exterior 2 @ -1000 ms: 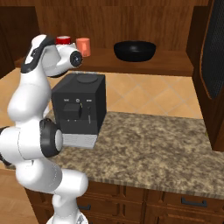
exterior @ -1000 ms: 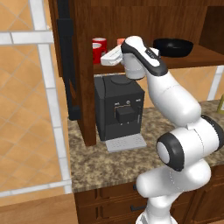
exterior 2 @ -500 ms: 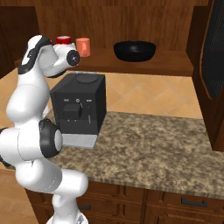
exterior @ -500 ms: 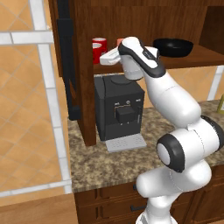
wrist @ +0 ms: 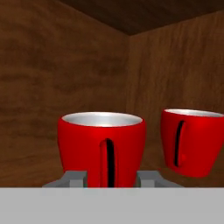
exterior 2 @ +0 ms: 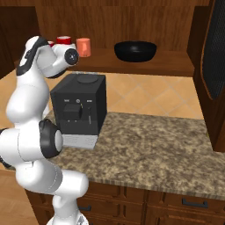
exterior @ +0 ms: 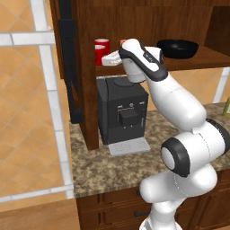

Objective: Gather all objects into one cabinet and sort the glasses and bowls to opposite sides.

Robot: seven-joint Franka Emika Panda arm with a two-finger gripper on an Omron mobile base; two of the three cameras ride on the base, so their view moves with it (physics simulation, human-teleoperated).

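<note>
Straight ahead of my gripper, inside the cabinet, stands a red cup with its dark handle facing me. In the hand view the two grey finger tips rise on either side of the cup's base, so the jaws stand apart with the cup between them; I cannot tell whether they touch it. A second red cup sits just beside the first, off to the gripper's right in that view and a little apart from it, near the cabinet's corner.

From the left base view, the hand reaches over the shelf edge at the red cups, which sit at the shelf's left end. The pink mug stands near the hand, on the side away from the red cups, and the black bowl rests well apart from the gripper, further along the same shelf. Below the gripper, the black coffee machine stands on the speckled counter. The cabinet door, with its long black handle, hangs open to the left of the red cups.
</note>
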